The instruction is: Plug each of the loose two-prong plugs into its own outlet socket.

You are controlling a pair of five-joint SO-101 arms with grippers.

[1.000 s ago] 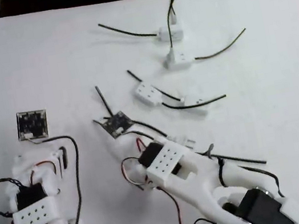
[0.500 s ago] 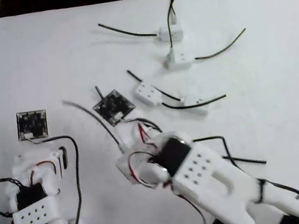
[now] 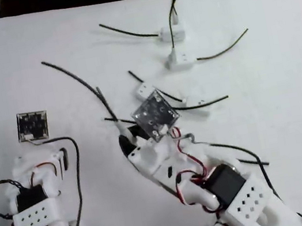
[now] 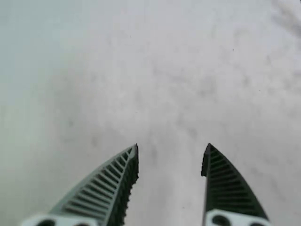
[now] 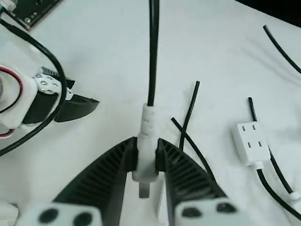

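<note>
My right gripper [image 5: 146, 143] is shut on a white two-prong plug [image 5: 147, 123], whose black cord [image 5: 153, 47] runs straight away from the fingers. In the high view this gripper [image 3: 125, 136] sits at the table's middle, and the cord [image 3: 75, 79] sweeps to the far left. A white outlet socket [image 5: 252, 142] with visible slots lies flat a short way beside the held plug. My left gripper [image 4: 170, 148] is open over bare table at the near left [image 3: 60, 158].
Several more white sockets and plugs with black cords lie farther back: one [image 3: 172, 33] at the far middle, one [image 3: 181, 58] just nearer, another [image 3: 196, 104] right of my right arm. The white table [image 3: 3, 69] has free room at the left.
My right arm has turned and moved its wrist to the right with the plug in its gripper, and the cord now trails toward the far left. The left arm has not moved.
</note>
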